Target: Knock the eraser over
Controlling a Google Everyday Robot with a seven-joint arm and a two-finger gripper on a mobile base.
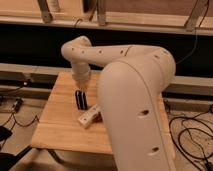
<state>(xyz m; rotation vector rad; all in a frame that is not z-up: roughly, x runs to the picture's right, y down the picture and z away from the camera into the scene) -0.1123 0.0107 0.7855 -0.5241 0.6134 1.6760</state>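
Note:
The eraser (80,99), a small black block with a thin pale stripe down its middle, stands upright on the wooden table (57,125), left of centre. My white arm reaches from the lower right, bends at the upper left and comes down over the eraser. My gripper (81,86) is right above the eraser's top, well clear of it. The two do not touch.
A pale beige oblong block (89,116) lies on the table just in front and right of the eraser. My big arm link (135,110) covers the table's right half. Cables (187,132) lie on the floor at right, and a dark shelf rail runs behind.

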